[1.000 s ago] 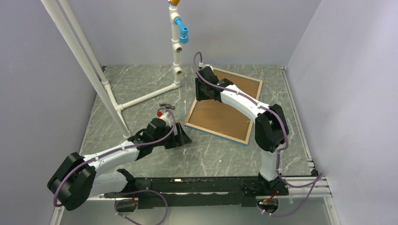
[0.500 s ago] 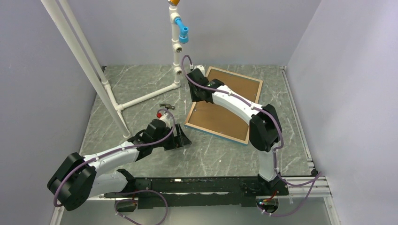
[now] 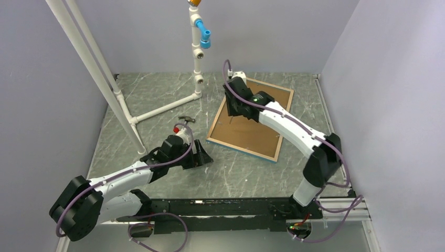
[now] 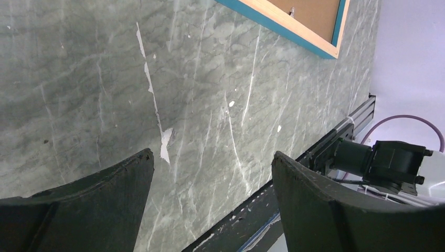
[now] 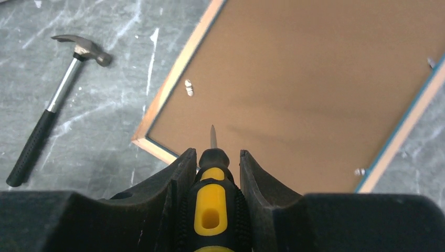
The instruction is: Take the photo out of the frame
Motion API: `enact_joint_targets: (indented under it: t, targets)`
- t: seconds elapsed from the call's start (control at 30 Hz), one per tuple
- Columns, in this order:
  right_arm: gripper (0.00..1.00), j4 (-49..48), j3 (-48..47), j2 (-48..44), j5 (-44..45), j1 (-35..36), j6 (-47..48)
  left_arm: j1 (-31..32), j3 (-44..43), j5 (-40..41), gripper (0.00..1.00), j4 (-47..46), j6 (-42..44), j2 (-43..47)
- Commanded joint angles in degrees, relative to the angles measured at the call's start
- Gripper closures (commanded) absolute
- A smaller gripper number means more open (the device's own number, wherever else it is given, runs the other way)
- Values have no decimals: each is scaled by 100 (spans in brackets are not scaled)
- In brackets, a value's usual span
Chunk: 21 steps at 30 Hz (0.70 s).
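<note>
The frame (image 3: pixel 251 119) lies face down on the table with its brown backing board up, pale wood rim and turquoise edge showing. The photo is hidden under the board. My right gripper (image 3: pixel 235 111) hovers over the frame's left part, shut on a yellow and black screwdriver (image 5: pixel 211 210) whose tip points at the board (image 5: pixel 315 89) near the left rim. Small metal tabs (image 5: pixel 189 87) sit along the rim. My left gripper (image 3: pixel 202 156) is open and empty, low over the table in front of the frame's near left corner; in the left wrist view (image 4: pixel 212 157) the frame's corner (image 4: pixel 294 23) shows at the top.
A hammer (image 3: pixel 183 119) lies left of the frame, also in the right wrist view (image 5: pixel 52 110). A white pipe stand (image 3: pixel 197 58) with a blue fitting rises at the back, and slanted white pipes (image 3: pixel 94 68) stand at the left. A black rail (image 3: pixel 220 207) runs along the near edge.
My right gripper swung left past the frame's far left corner, then back right over the backing board; its elbow moved out to the right. The left arm shifted only slightly.
</note>
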<state>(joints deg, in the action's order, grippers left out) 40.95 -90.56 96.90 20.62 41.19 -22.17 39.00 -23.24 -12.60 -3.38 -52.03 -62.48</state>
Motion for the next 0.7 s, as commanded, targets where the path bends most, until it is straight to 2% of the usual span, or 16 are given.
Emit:
enact_joint_targets:
  t: [0.0, 0.17, 0.3, 0.43, 0.67]
  targets:
    - [100, 10, 840, -867, 434, -64, -112, 26, 70, -40, 14, -50, -114, 214]
    - [100, -320, 1876, -1815, 302, -125, -322, 59, 121, 29, 16, 34, -366, 310]
    - [100, -229, 2407, -2498, 440, -189, -678, 210, -47, 120, 18, 95, -831, 133]
    - [100, -142, 2872, -3253, 591, -208, -941, 659, -643, 556, 19, 472, -1494, -298]
    - [100, 172, 3251, -4187, 891, -225, -1141, 1188, -1938, 1180, 18, 1038, -3082, -1699]
